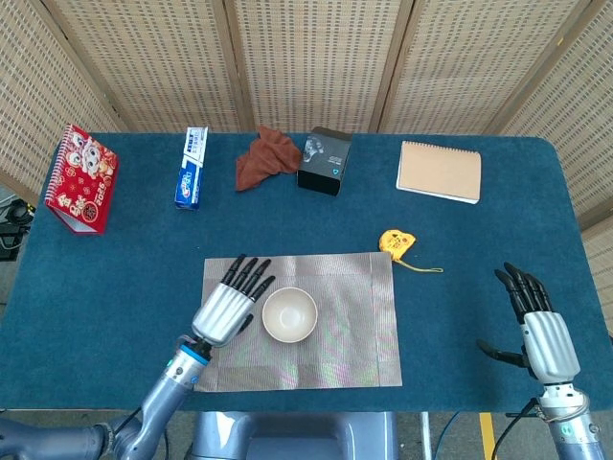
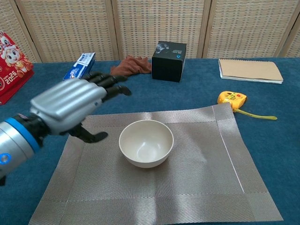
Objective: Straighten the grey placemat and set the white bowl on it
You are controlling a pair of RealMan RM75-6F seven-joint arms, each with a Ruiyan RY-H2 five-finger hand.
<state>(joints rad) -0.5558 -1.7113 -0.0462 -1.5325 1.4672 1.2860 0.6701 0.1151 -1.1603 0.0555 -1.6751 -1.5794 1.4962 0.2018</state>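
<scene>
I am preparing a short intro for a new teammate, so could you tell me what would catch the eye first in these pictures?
The round white bowl stands out, sitting upright in the middle of the grey woven placemat on the blue table. Just left of it, the left hand hovers open with fingers spread, not touching the bowl. The bright red calendar at the table's far left edge also draws attention.
</scene>
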